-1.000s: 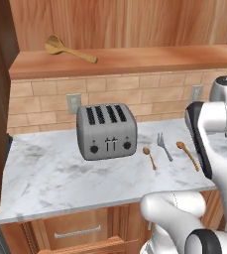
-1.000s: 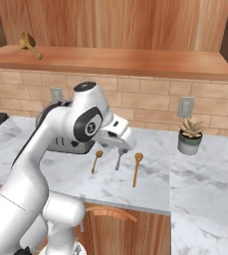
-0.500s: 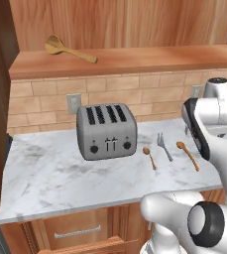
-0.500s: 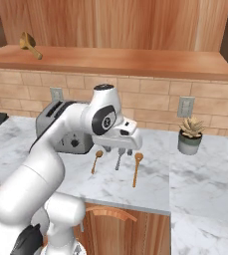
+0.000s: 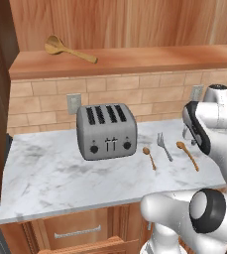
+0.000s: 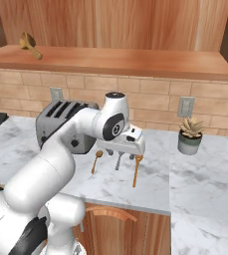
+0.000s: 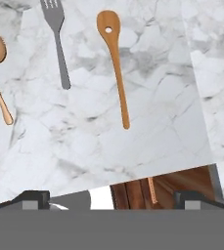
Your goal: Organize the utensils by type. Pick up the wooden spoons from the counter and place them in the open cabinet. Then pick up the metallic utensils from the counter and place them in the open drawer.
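One wooden spoon [image 7: 114,63] lies on the counter [image 7: 133,146] beside a fork [image 7: 57,39]; light and rigid, best gripped mid-handle by the gripper [image 7: 108,197], its jaws spread wide

- Our arm [image 6: 60,154] rises from the base, bends at the elbow and reaches forward.
- Our wrist turns the hand downward.
- Our gripper [image 7: 111,197] hangs with its jaws spread wide, nothing between them; each dark fingertip [image 7: 33,197] stands far apart from the other.
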You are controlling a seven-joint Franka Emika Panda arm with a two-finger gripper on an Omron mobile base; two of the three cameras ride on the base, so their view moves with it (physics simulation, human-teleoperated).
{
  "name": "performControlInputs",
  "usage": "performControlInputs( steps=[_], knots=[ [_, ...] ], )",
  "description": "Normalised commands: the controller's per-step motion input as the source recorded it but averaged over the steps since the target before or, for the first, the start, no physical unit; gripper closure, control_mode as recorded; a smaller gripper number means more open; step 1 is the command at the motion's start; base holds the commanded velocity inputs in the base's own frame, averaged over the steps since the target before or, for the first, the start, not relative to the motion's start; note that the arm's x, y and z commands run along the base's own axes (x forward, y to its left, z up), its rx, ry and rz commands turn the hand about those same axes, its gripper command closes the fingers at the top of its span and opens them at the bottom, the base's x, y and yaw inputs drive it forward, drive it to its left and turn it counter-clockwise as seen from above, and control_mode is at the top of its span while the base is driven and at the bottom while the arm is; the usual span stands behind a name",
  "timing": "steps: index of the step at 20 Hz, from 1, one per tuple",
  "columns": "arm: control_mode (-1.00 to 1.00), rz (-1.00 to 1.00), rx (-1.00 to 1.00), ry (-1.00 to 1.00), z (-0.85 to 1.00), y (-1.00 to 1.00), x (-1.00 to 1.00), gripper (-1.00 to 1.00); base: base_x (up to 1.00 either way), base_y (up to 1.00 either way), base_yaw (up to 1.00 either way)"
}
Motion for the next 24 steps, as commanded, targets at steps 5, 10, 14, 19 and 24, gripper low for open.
performControlInputs(
  steps=[5, 10, 14, 19, 24],
  knots=[
    [-1.00, 0.00, 0.00, 0.00, -0.20, -0.07, 0.20, -1.00, 0.00, 0.00, 0.00],
    [-1.00, 0.00, 0.00, 0.00, -0.21, -0.25, 0.18, -1.00, 0.00, 0.00, 0.00],
    [-1.00, 0.00, 0.00, -0.03, -0.48, -0.17, 0.19, -1.00, 0.00, 0.00, 0.00],
    [-1.00, 0.00, 0.00, -0.01, -0.56, -0.02, 0.23, -1.00, 0.00, 0.00, 0.00],
    [-1.00, 0.00, 0.00, 0.00, -0.40, 0.00, 0.20, -1.00, 0.00, 0.00, 0.00]
  ],
)
